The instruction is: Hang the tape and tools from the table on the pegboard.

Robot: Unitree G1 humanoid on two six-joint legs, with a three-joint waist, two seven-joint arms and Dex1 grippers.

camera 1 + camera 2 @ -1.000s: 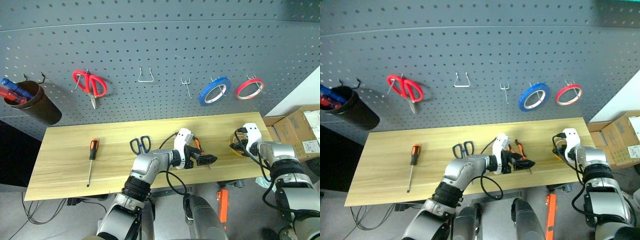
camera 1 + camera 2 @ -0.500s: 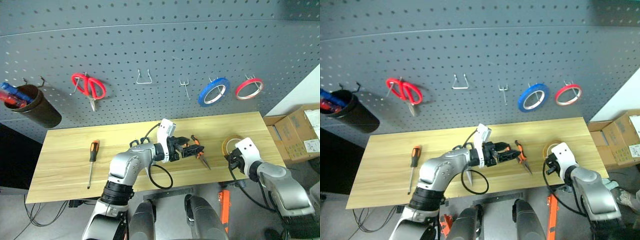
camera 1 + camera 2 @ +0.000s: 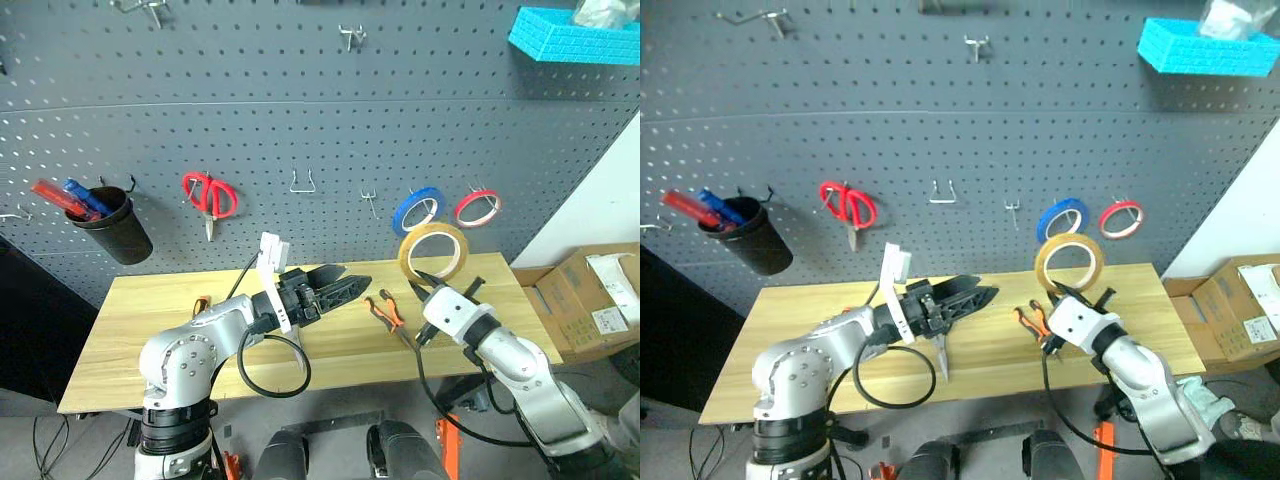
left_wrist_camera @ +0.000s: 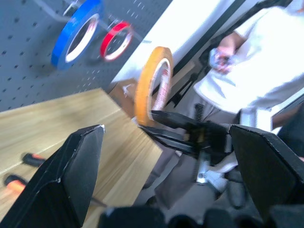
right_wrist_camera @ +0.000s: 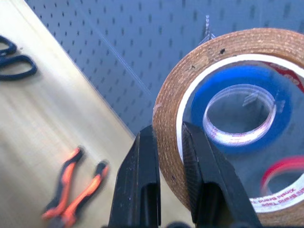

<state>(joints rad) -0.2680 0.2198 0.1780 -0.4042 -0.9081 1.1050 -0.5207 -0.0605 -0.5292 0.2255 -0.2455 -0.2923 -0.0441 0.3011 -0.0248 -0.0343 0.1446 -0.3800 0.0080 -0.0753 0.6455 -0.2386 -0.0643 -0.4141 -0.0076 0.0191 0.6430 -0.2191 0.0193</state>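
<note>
The right gripper (image 3: 432,281), fingers clamped on the rim of the yellow tape (image 3: 433,253), holds it upright above the tabletop (image 3: 150,325) before the pegboard (image 3: 300,100), so the next move calls for threading its hole onto a free hook (image 3: 371,199), while the left gripper (image 3: 345,285) hangs open-fingered and empty.
</note>
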